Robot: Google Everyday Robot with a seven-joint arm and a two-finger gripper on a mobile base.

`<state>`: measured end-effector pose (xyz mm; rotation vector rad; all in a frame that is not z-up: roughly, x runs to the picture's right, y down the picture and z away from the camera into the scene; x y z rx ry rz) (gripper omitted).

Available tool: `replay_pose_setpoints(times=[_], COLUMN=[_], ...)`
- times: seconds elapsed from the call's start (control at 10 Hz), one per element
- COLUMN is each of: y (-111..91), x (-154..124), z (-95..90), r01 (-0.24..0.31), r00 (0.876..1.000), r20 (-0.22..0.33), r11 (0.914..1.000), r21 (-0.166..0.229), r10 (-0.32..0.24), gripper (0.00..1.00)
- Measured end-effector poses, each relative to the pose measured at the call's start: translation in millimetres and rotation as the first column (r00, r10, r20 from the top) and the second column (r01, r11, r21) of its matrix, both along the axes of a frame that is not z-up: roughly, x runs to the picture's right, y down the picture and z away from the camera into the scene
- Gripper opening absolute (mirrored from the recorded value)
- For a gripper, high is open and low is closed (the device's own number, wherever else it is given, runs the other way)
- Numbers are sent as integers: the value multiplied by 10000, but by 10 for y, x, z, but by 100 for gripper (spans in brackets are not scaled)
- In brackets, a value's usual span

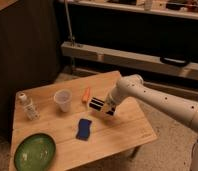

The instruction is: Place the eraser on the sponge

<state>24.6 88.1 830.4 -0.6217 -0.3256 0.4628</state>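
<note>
the tool (105,108) beside the carrot (86,95) hides the middle of the eraser (95,103).

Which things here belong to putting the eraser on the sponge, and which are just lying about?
Part of the job: eraser, clamped in the shut gripper above mid-table; sponge, flat on the table in front of it.
Lying about: carrot, cup, small bottle, green plate.
</note>
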Motion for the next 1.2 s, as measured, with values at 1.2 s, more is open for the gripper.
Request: replay_pose_setpoints(times=[1.2], y=[717], x=[-644], z=[-198], r01=[2106], r00=[9608], r20=[2027], r11=[9734], r21=[-903], r10=[-1890], gripper=[0])
